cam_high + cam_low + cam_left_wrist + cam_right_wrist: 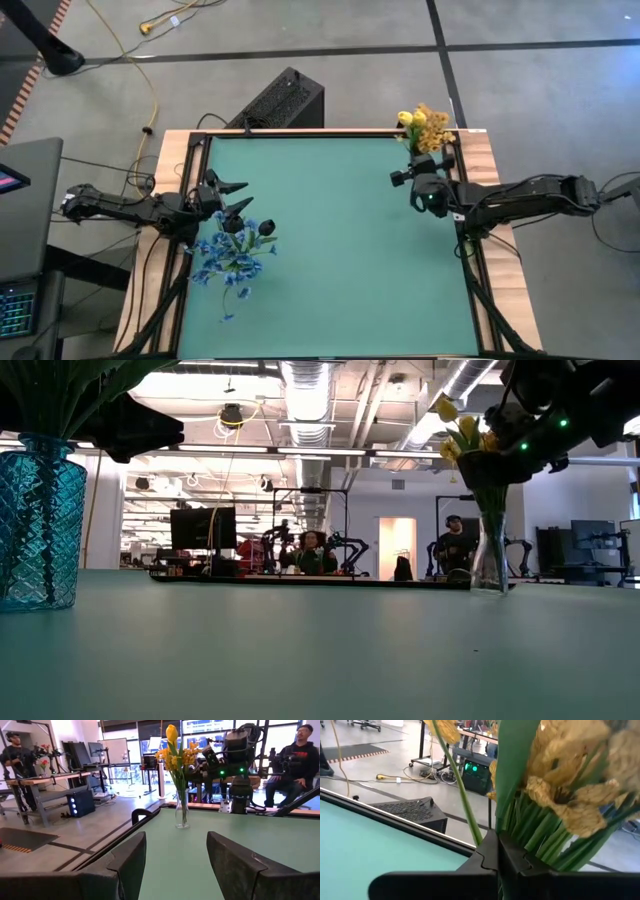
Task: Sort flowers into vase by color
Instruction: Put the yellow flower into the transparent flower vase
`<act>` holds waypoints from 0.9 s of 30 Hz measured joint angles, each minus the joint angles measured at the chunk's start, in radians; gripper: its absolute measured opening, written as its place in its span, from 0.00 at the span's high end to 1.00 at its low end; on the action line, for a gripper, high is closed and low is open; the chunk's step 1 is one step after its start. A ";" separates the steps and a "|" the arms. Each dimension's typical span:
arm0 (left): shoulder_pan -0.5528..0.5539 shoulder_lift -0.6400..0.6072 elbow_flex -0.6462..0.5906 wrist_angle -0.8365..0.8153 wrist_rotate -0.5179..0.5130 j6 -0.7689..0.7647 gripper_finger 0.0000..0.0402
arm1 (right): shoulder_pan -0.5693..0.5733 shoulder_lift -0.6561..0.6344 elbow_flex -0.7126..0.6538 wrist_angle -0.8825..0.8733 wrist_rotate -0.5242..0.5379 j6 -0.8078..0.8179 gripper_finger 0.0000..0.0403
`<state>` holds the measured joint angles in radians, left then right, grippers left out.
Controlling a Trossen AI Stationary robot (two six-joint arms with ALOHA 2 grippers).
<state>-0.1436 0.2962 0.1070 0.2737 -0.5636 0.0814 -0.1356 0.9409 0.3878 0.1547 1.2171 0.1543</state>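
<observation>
Desk: green surface with a wooden border; both arms reach in from opposite sides.
Blue flowers: bunch standing in a blue patterned glass vase near the left edge of the desk; the high view shows the blossoms spread out, with a few dark heads among them.
Yellow flowers: bunch of yellow-orange clusters and yellow buds in a clear narrow glass vase at the far right corner of the desk.
Left gripper: positioned just beside the blue bunch, on its far side; jaws stand well apart with nothing between them, confirmed in the left wrist view, where only the desk and the yellow bunch farther off appear past the fingers.
Right gripper: positioned at the yellow bunch, against the green stems; jaws are pressed together. Whether a stem is pinched between them cannot be determined.
Background: black box on the floor behind the desk; a seated person in the room beyond.
</observation>
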 joint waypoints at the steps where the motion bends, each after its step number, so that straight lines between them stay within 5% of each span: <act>1: 0.000 0.000 0.000 0.000 0.000 0.000 0.50 | -0.001 0.000 0.000 -0.008 0.000 0.014 0.94; 27: 0.000 0.000 0.000 0.000 0.000 -0.011 0.50 | 0.002 0.002 0.016 -0.051 -0.048 0.038 0.82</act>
<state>-0.1436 0.2962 0.1070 0.2741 -0.5634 0.0700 -0.1336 0.9432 0.4039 0.1040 1.1688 0.1920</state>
